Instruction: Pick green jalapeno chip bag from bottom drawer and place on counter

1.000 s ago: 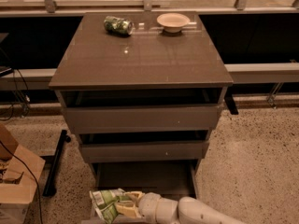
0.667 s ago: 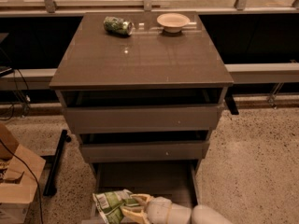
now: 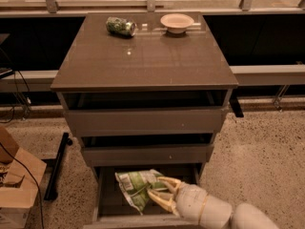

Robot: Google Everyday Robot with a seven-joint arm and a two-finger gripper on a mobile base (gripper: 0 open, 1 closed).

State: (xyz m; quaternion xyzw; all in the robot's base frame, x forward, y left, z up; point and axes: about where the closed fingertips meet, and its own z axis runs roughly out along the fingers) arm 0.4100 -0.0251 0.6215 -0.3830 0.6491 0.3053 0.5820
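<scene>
The claw (image 3: 155,186) is seen low in the view, at the green jalapeno chip bag (image 3: 135,184) in the bottom drawer (image 3: 100,195). Two slender, tapered fingers (image 3: 161,202) in a pale cream-yellow are joined to a rounded, off-white wrist housing. A thin tan band is wrapped round that housing. Behind it, a smooth, bulbous white arm segment is set off by a dark seam.
</scene>
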